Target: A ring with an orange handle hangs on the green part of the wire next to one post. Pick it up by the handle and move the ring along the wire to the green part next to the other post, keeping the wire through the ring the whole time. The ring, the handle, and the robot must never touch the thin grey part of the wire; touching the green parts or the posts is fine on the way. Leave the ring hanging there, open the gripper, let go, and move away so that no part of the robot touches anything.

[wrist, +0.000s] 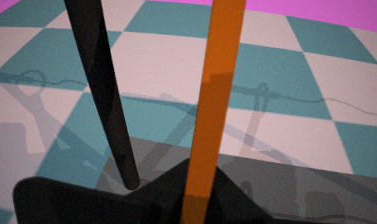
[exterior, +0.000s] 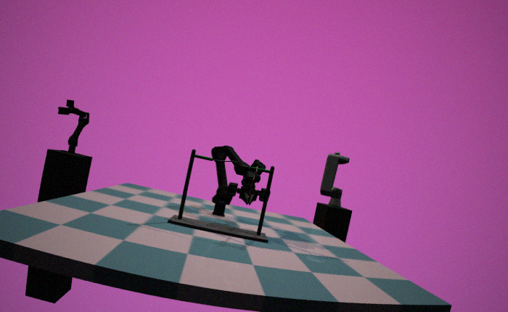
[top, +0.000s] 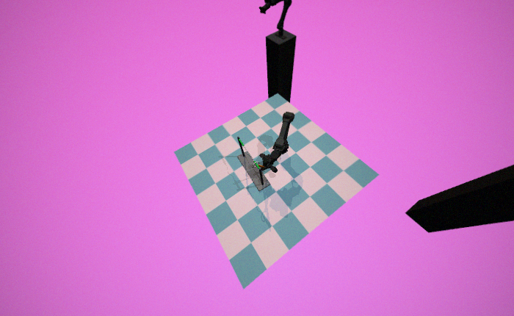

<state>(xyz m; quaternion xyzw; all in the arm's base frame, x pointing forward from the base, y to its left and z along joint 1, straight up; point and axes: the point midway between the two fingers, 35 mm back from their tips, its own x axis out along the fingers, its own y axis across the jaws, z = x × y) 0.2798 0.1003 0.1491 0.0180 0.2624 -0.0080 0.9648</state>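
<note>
The orange handle (wrist: pixel 215 100) (exterior: pixel 251 186) runs up from between my fingers. My gripper (wrist: pixel 198 168) (exterior: pixel 249 196) (top: pixel 263 167) is shut on it. In the exterior view the handle rises to the green part of the wire (exterior: pixel 263 169) next to the right post (exterior: pixel 266 199). The ring itself is too small to make out there. The thin grey wire (exterior: pixel 225 161) spans toward the left post (exterior: pixel 188 182), which has its own green part (exterior: pixel 203 157). In the wrist view a black post (wrist: pixel 103 95) stands just left of the handle.
The grey base plate (exterior: pixel 213 228) (top: pixel 247 164) (wrist: pixel 299 187) carries both posts on the checkered floor (exterior: pixel 143 259). My arm (exterior: pixel 221 174) (top: pixel 283 135) reaches in from behind the wire. Black pillars with other robot arms stand at the floor's edges.
</note>
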